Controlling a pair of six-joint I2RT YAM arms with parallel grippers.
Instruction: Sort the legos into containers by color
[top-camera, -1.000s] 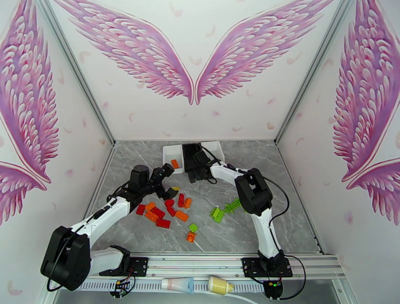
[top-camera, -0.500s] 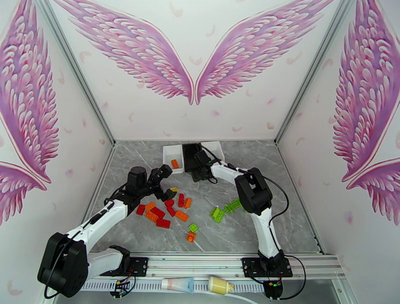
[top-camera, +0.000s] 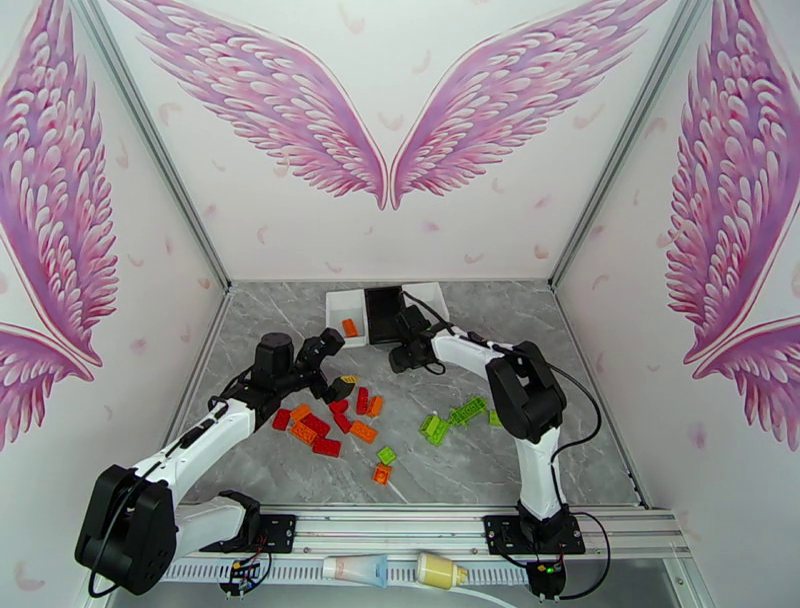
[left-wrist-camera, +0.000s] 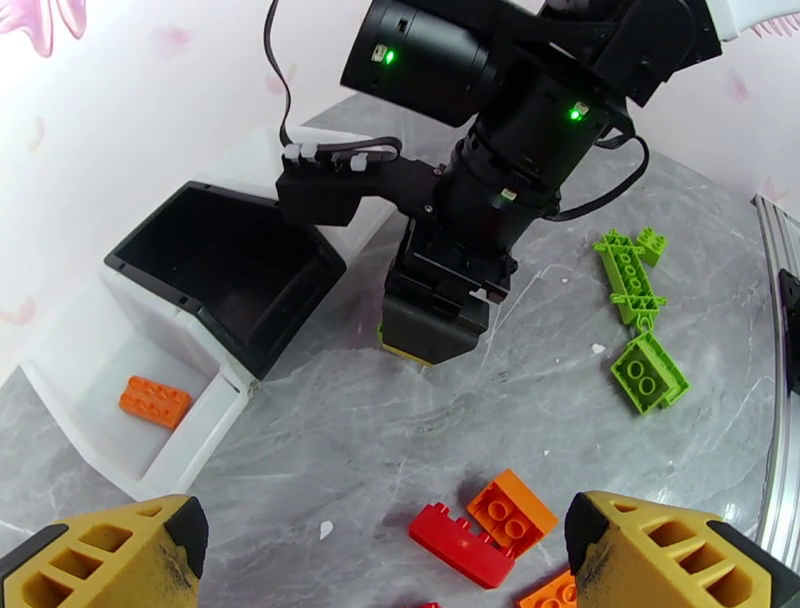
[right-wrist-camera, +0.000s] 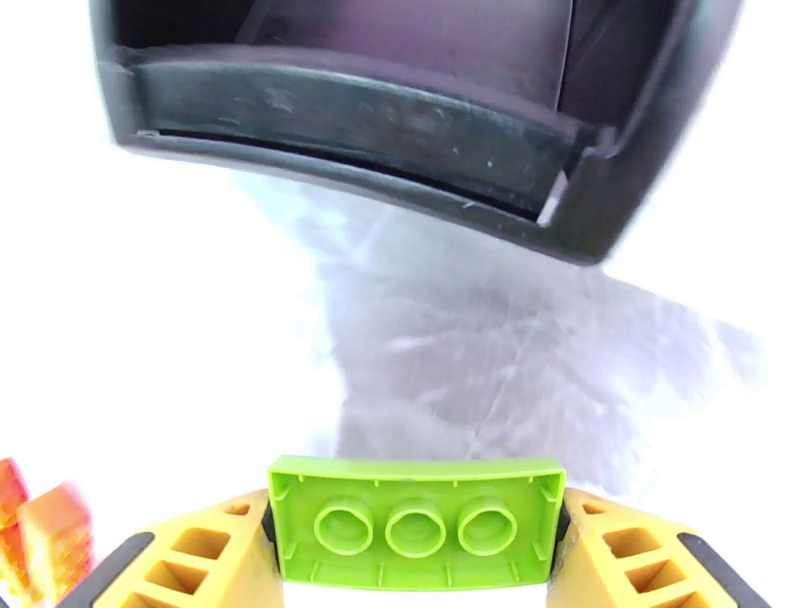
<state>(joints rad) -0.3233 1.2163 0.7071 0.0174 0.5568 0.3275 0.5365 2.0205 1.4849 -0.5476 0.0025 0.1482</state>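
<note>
The legos (top-camera: 335, 420), small studded plastic bricks in red, orange and bright green, lie mostly loose on the grey marbled table (top-camera: 480, 470) nearest you, with the greens to the right of the red-and-orange heap. Above that heap your left pincer (left-wrist-camera: 385, 550) hangs spread wide, holding nothing. Farther out, your right pincer (right-wrist-camera: 415, 560) is clamped on one bright green lego brick (right-wrist-camera: 415, 520), hollow underside facing its camera, just short of the black plastic middle box (right-wrist-camera: 350, 110). One orange brick (left-wrist-camera: 155, 400) lies in the white plastic box (left-wrist-camera: 190, 460) beside it. You appear to be mid-delivery. Next, carry the green brick over a rim, presumably not the orange one's, and let go. No writing or brand is legible.
</note>
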